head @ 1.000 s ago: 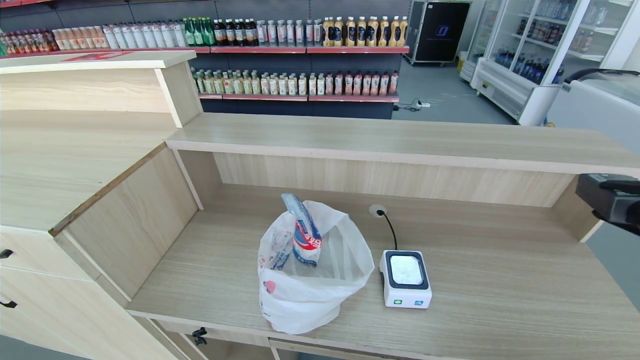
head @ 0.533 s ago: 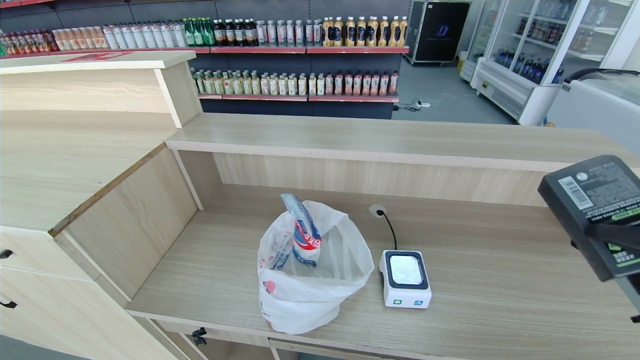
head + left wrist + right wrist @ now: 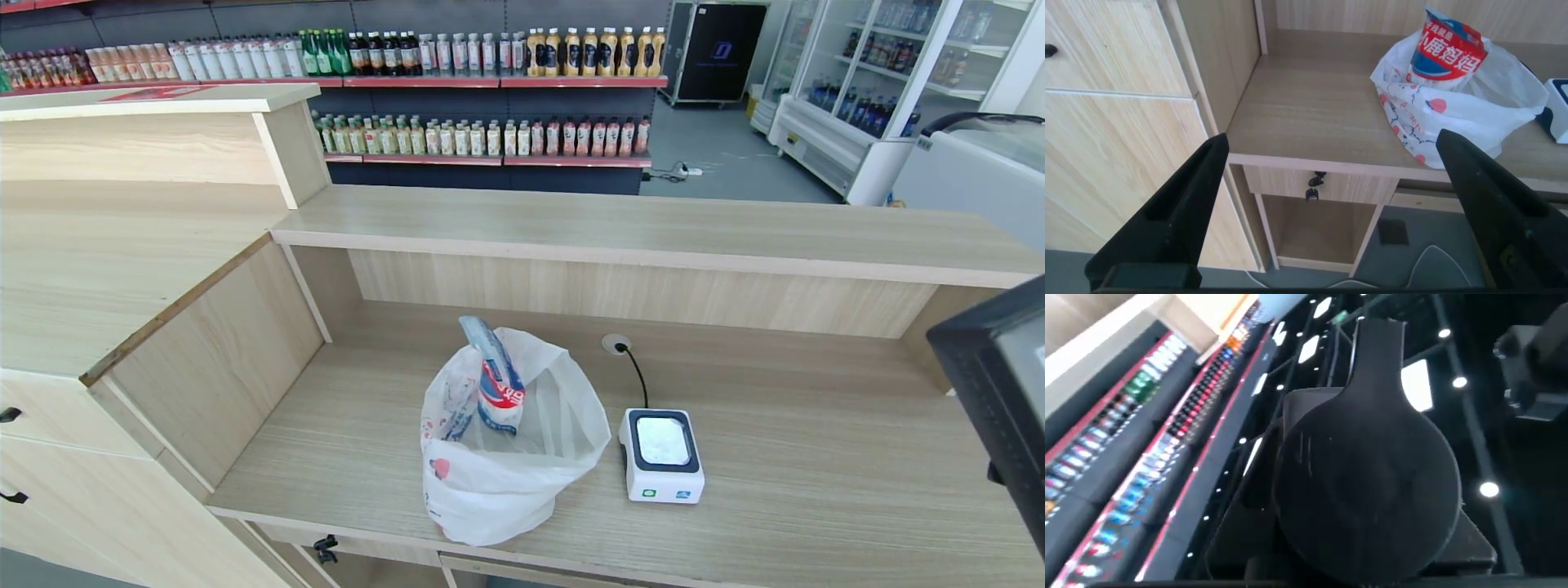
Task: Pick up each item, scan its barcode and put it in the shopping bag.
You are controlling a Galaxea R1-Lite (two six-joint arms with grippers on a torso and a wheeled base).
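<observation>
A white plastic shopping bag [image 3: 506, 465] stands open on the counter's lower desk, with a blue, white and red packet [image 3: 496, 384] upright inside it. To its right sits the white barcode scanner [image 3: 661, 454], glass face up, on a black cable. A black box [image 3: 1000, 384] hangs in the air at the far right, held by my right gripper, whose fingers are hidden behind it. Close up, a dark shape [image 3: 1364, 482] covers the middle of the right wrist view. My left gripper [image 3: 1331, 140] is open and empty, raised before the desk's front edge, left of the bag [image 3: 1454, 98].
A raised wooden ledge [image 3: 653, 229] runs behind the desk and a taller counter block [image 3: 122, 245] walls its left side. A locked drawer [image 3: 1315, 184] sits under the desk front. Bare desk surface [image 3: 816, 457] lies right of the scanner.
The black box rose from the right edge, showed its barcode label half a second ago, and has now turned and come closer to the camera. Bag, scanner and packet have not moved.
</observation>
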